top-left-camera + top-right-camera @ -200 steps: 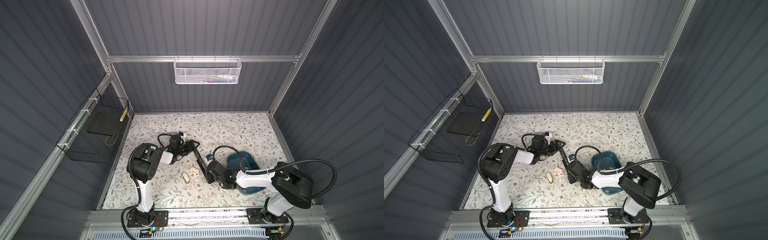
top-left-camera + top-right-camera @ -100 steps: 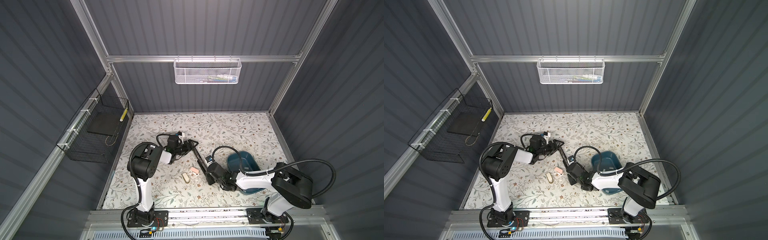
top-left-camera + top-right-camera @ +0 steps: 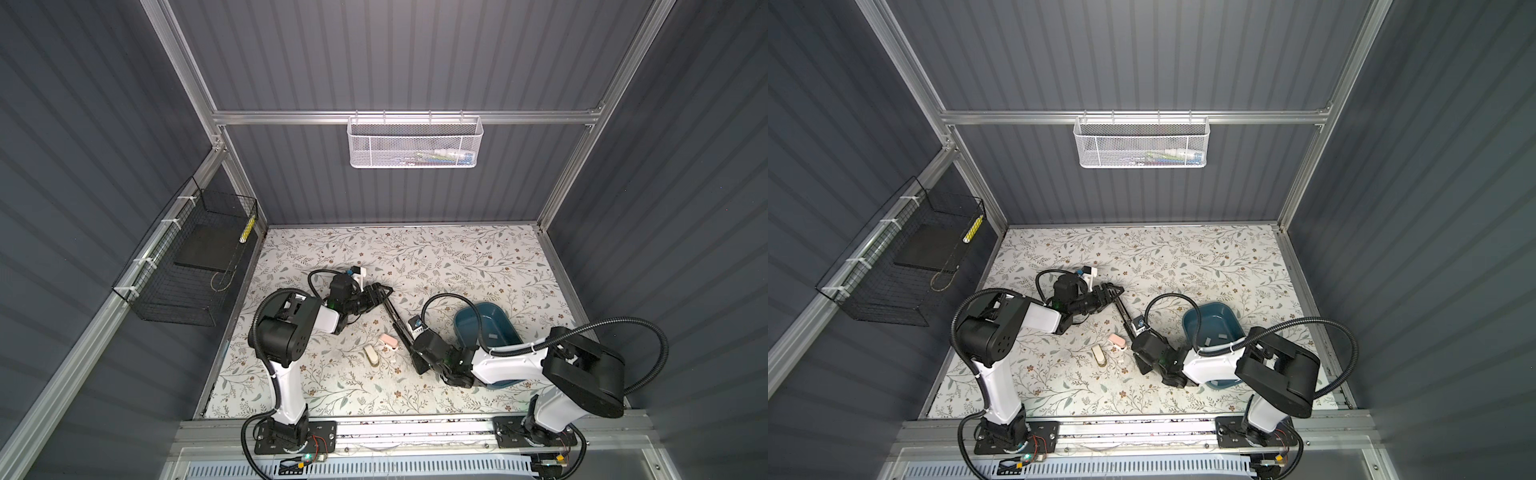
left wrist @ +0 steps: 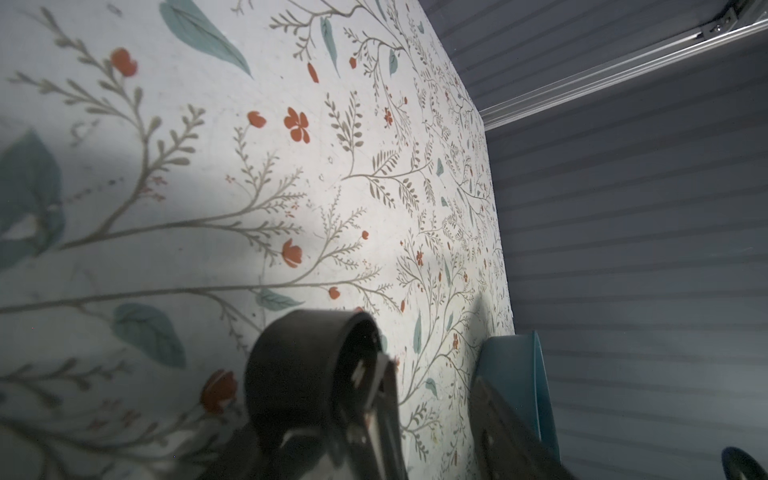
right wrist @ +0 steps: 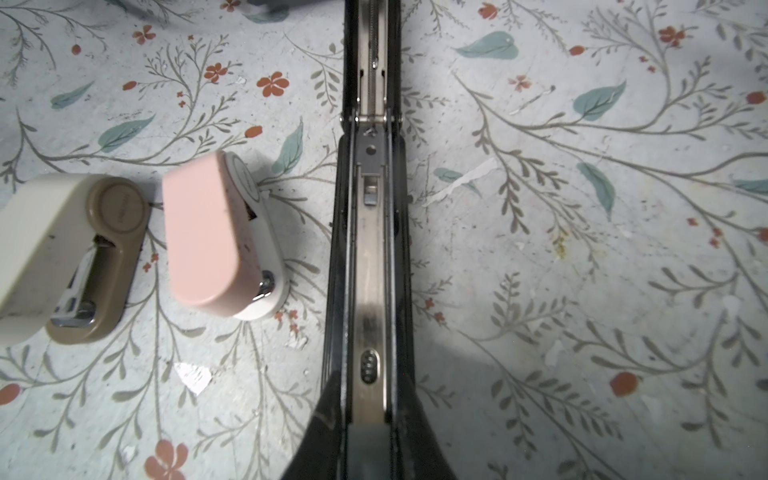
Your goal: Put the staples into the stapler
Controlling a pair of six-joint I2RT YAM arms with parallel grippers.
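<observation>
Seen from above, a floral-patterned counter (image 3: 457, 257) carries a long black stapler (image 3: 401, 332), folded out flat with its silver metal channel facing up. The right hand (image 5: 368, 440) is clamped on one end of this black stapler, with a dark finger pressed against each side. This is clear in the right wrist view and shows in both top views.

The left hand (image 3: 380, 295) sits at the stapler's opposite end, low over the counter. This hand is partly open, and I cannot tell whether it touches the stapler.

Just beside the black stapler, on the left arm's side, lie two small staplers. A pink mini stapler (image 5: 216, 237) is nearer, and a beige mini stapler (image 5: 62, 257) is next to it, farther out.

On the stapler's other side, near it, stands a teal tub (image 3: 494, 309). The staples (image 3: 492, 336), small pale grey strips, lie on the tub's floor, apart from both hands.
</observation>
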